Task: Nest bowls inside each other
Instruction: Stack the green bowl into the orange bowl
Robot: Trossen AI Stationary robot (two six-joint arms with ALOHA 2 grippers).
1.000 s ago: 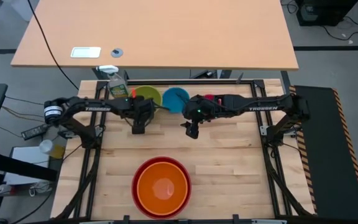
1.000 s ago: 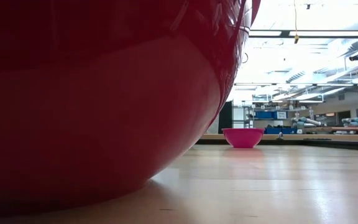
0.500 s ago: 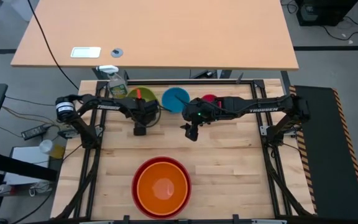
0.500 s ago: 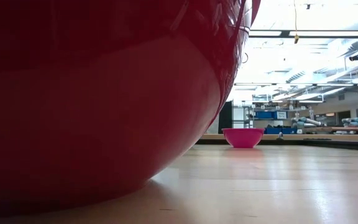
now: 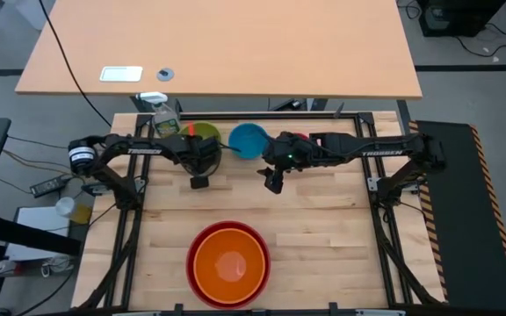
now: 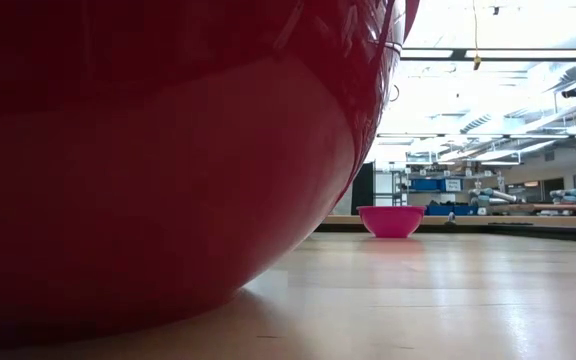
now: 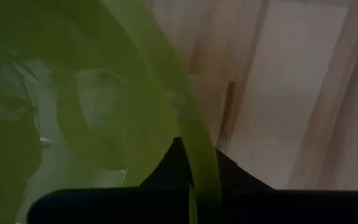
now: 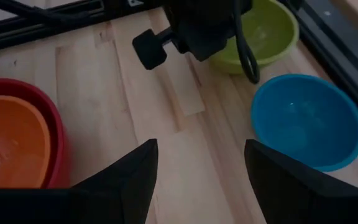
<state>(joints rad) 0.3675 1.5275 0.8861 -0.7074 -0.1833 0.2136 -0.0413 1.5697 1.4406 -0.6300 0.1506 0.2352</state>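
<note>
The lime green bowl (image 5: 202, 134) stands at the far left of the table, and my left gripper (image 5: 205, 156) is shut on its near rim. Next to it on the right is the blue bowl (image 5: 249, 140). The pink bowl (image 6: 391, 220) rests on its base at the far side, mostly under my right arm in the high view. An orange bowl (image 5: 228, 266) sits nested in the red bowl (image 5: 196, 241) near the front edge. My right gripper (image 8: 201, 180) hangs open above the table's middle, near the blue bowl, holding nothing. My left gripper pinches the green bowl's rim (image 7: 199, 149) on its near side, one finger (image 7: 174, 167) inside the bowl and the other (image 7: 230, 174) outside. The fingers come steeply from above. In the right wrist view the bowl still looks level on the table.
A green spray bottle (image 5: 167, 118) stands just left of the green bowl at the far left corner. A black frame rail (image 5: 262, 115) runs along the table's far edge. Bare wood lies between the far bowls and the red bowl.
My left wrist has rolled a little at the green bowl's near rim. My right gripper has risen slightly and stays open. The bowls stand where they were.
</note>
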